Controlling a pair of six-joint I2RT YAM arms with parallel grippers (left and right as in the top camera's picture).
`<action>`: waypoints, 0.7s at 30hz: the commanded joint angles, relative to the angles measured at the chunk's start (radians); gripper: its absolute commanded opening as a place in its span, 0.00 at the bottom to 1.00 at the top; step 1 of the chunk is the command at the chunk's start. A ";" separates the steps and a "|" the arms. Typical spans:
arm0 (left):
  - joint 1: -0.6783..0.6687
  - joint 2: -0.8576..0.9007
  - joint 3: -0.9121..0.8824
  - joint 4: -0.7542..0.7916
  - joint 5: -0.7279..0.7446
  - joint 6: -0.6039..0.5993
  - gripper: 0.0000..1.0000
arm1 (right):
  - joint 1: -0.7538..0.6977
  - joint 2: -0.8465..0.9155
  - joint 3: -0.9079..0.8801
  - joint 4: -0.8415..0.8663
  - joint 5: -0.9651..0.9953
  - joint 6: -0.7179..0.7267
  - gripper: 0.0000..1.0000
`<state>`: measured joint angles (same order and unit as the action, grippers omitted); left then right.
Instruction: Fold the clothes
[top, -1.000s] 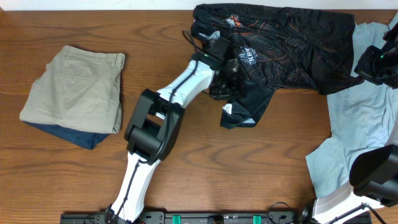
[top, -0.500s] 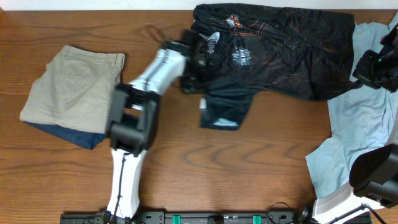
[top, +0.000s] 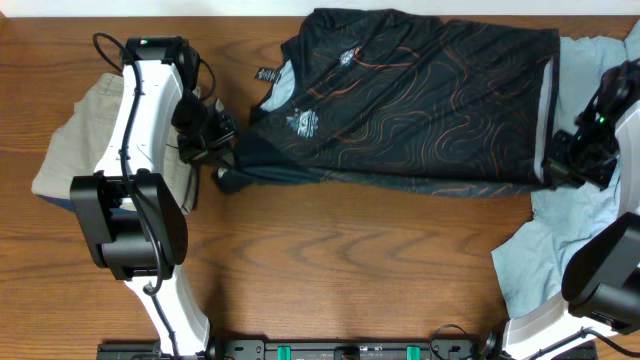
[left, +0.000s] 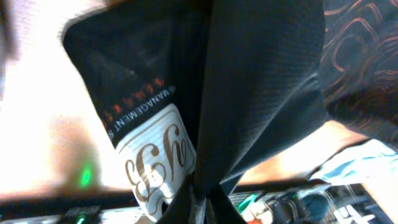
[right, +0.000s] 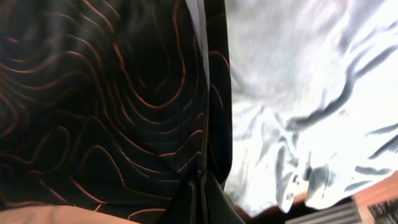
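Black jersey (top: 420, 100) spread wide, left jaws clamped on its left end, right jaws clamped on its right edge

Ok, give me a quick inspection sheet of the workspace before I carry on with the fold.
Surface: wooden table, no spills seen.
Job's things: black jersey spread wide along the far side, stretched between both grippers, bunched at its left end.
Clutter: khaki shorts folded at the left, partly under the left arm; light blue garment crumpled at the right, under the jersey's right edge.
Grippers: left gripper shut on the jersey's left corner; right gripper shut on its right edge.
Cables: black cable looping beside the left arm.
Surroundings: base rail at the near edge; nothing else seen.
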<state>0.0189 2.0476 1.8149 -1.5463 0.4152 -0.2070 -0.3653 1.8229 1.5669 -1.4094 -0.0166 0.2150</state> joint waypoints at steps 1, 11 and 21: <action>-0.003 -0.012 -0.028 -0.035 -0.109 0.053 0.06 | 0.005 -0.023 -0.055 -0.007 0.021 -0.014 0.01; 0.009 -0.288 -0.462 0.153 -0.120 0.008 0.06 | 0.005 -0.024 -0.176 0.002 0.047 -0.014 0.01; 0.050 -0.617 -0.763 0.226 -0.121 -0.116 0.06 | 0.003 -0.062 -0.230 -0.027 0.055 -0.014 0.01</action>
<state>0.0559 1.4906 1.0901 -1.3159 0.3073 -0.2680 -0.3653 1.8061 1.3510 -1.4322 0.0189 0.2150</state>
